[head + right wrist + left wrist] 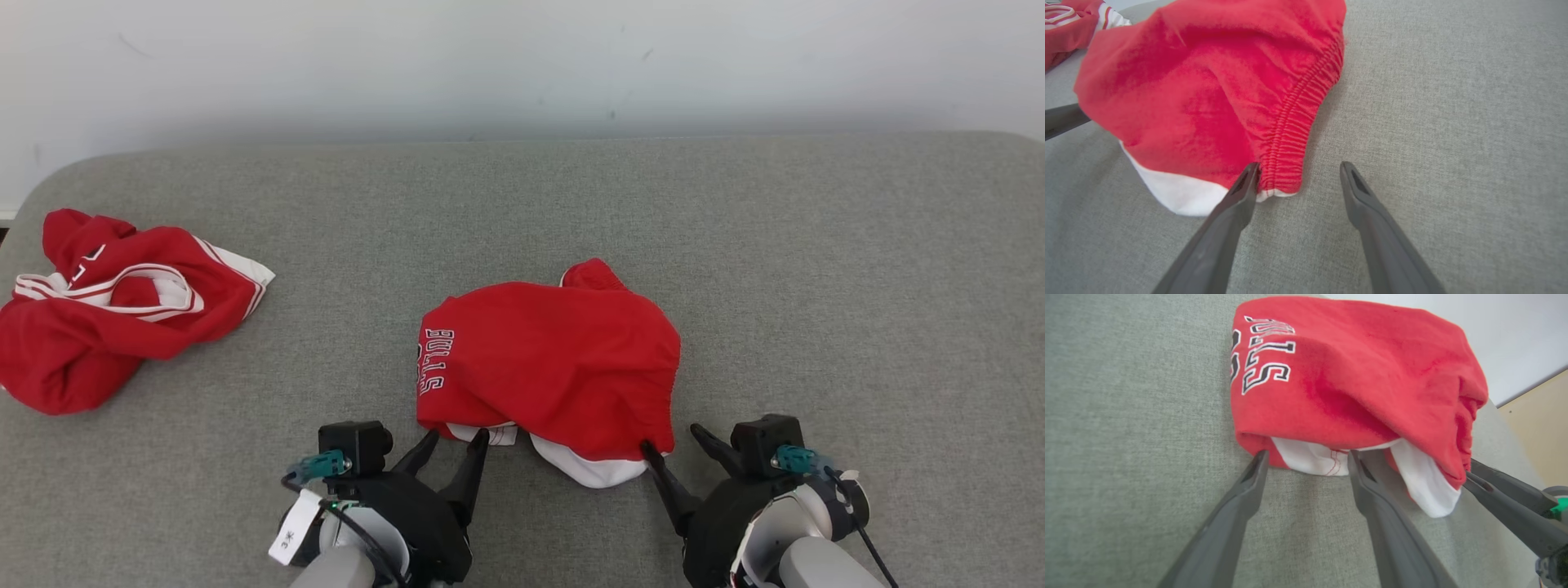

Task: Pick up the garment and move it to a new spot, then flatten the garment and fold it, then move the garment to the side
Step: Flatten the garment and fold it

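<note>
Head view: left gripper [457, 434], right gripper [670, 438] spread at garment [547, 359] edge; right wrist view adds elastic waistband [1294, 122].

Red garment [555, 359] with white lining, grey couch [816, 286]

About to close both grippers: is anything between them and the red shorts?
Nothing visible. The left gripper and right gripper, both open, sit at the near edge of the red shorts on the grey cushion. The other red garment lies well off to the left.
</note>
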Motion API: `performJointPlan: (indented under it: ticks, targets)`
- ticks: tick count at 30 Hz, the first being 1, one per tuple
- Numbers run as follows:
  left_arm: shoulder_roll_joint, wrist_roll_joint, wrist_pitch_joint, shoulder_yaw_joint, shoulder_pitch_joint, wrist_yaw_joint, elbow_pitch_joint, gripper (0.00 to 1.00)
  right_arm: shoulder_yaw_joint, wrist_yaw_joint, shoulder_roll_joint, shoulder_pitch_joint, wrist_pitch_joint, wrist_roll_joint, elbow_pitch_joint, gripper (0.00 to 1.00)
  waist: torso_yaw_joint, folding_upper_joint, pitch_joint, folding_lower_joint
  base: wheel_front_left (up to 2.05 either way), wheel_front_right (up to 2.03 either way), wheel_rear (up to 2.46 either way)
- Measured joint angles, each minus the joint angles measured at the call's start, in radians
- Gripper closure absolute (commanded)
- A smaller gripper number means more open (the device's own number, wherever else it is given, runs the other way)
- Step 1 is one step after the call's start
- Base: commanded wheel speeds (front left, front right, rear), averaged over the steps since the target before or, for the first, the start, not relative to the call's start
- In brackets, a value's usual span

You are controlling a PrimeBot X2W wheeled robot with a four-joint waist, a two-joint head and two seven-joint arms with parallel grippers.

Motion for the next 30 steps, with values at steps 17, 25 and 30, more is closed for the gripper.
performJointPlan:
  ticks: [17,25,30]
  targets:
    - [-0.005,-0.122,-0.016,-0.061,-0.084,0.058,0.149,0.0,0.038,0.025,0.017,-0.053,0.02,0.003,0.062,0.0,-0.016,-0.0001,-0.002,-0.0001,0.0,0.0,0.0]
    - [-0.005,-0.14,-0.039,-0.087,-0.106,0.044,0.186,1.0,0.051,0.029,0.024,-0.06,0.023,0.013,0.074,1.0,-0.02,-0.0001,-0.004,-0.0001,0.0,0.0,0.0]
    - [-0.006,-0.141,-0.076,-0.086,-0.135,0.044,0.239,1.0,0.035,0.034,0.028,-0.062,0.007,0.036,0.085,1.0,-0.018,0.0,-0.009,-0.0001,0.0,0.0,0.0]
